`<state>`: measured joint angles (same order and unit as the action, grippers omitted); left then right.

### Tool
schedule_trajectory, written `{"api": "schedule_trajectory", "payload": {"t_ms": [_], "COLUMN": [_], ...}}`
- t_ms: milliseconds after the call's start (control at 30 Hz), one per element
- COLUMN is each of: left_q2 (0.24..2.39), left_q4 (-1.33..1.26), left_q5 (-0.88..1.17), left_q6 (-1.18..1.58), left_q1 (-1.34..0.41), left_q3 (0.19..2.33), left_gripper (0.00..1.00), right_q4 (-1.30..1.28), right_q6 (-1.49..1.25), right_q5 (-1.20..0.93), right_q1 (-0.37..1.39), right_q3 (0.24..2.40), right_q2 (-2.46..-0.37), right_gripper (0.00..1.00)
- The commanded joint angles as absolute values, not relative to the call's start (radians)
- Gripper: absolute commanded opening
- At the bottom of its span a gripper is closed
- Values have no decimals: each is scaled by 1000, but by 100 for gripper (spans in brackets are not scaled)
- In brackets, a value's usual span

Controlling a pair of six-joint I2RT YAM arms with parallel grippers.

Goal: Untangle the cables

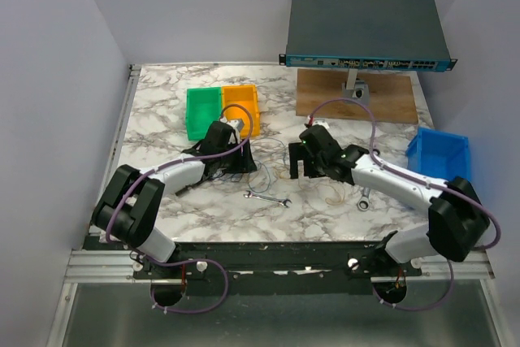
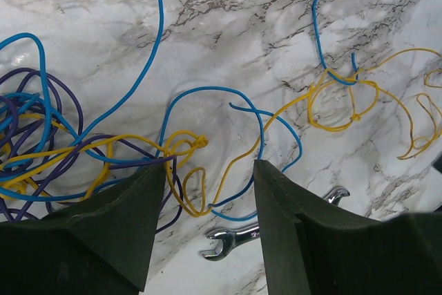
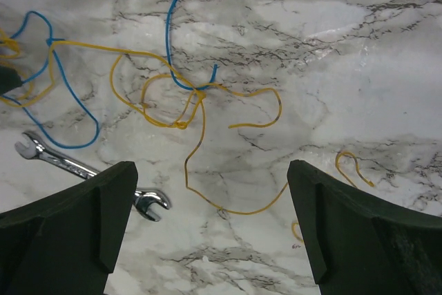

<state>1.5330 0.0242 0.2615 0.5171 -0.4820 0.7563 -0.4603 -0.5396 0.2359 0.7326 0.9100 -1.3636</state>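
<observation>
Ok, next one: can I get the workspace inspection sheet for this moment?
Surface: marble-pattern table, no spills seen.
Job's things: cables, blue, yellow and purple wires, tangled; densest at the left of the left wrist view, loose loops spreading right.
Clutter: double open-ended wrench beside the wires; what looks like a second wrench by the right arm; green bin, orange bin, blue bin.
Grippers: left gripper open, jaws either side of yellow and purple strands; right gripper open above a yellow loop, holding nothing.
Cables: purple arm cables run along both arms.
Surroundings: network switch raised above a wooden board; plain walls.
</observation>
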Motion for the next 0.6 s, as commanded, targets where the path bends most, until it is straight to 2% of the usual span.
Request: {"api": "schedule_trajectory", "payload": {"t_ms": [0, 200, 300, 433, 467, 500, 567], "left_q2": [1523, 1526, 1527, 1535, 1539, 1543, 1546], "left_q4": [29, 30, 30, 46, 49, 49, 44], "left_q5": [287, 297, 304, 293, 295, 301, 313], "left_q6": [514, 514, 514, 518, 520, 521, 525], "left_q1": [-487, -486, -486, -480, -476, -473, -467], "left_q3": [770, 773, 774, 780, 782, 782, 780], "left_gripper": [53, 49, 46, 42, 42, 42, 37], "right_q4": [-452, -396, -377, -359, -358, -358, -364], "right_q6": [-435, -445, -459, -483, -487, -497, -524], "right_q5": [250, 223, 236, 263, 265, 273, 298], "right_q1": [744, 744, 743, 744, 742, 742, 742], "right_q3": [944, 894, 870, 849, 845, 843, 839], "right_q2": [-1466, -1528, -1559, -1569, -1569, -1569, -1560], "right_gripper": [100, 100, 93, 59, 47, 29, 2]}}
